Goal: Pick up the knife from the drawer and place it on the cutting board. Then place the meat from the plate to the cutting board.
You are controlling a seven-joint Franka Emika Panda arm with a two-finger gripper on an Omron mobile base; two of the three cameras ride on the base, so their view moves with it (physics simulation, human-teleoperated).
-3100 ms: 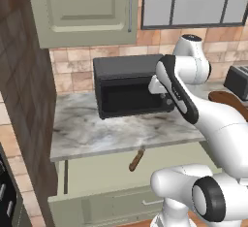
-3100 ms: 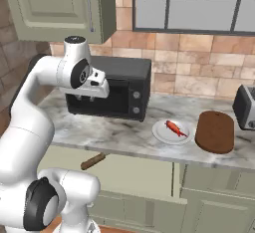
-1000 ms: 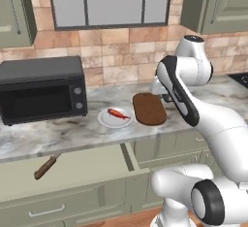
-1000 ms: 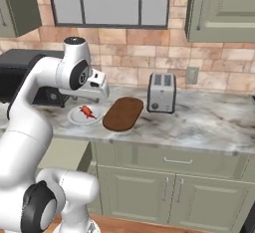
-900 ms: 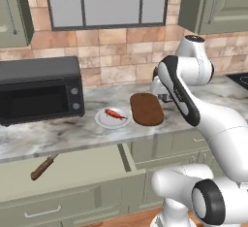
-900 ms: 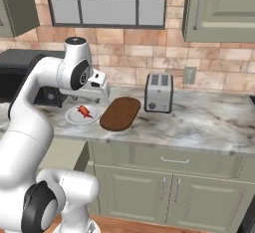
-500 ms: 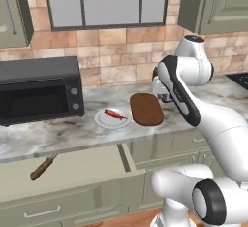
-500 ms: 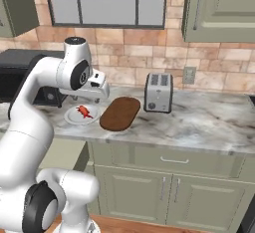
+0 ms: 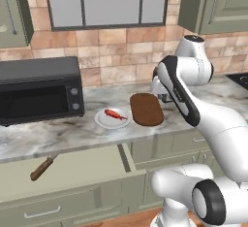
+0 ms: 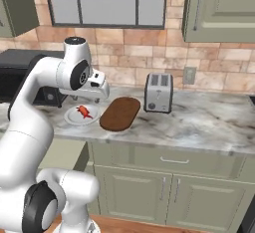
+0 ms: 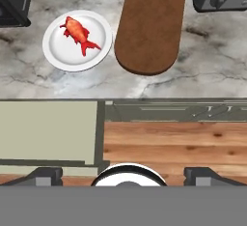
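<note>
Down-left in open drawer (image 9: 72, 172), knife (image 9: 42, 167), well apart from raised jaws.

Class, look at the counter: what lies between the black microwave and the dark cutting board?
The white plate holding the meat lies between the microwave and the cutting board, seen in the left base view.

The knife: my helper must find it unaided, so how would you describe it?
Start at the black oven on the marble counter, then look below into the open drawer. The knife lies alone there, slim, with a brown wooden handle.
</note>
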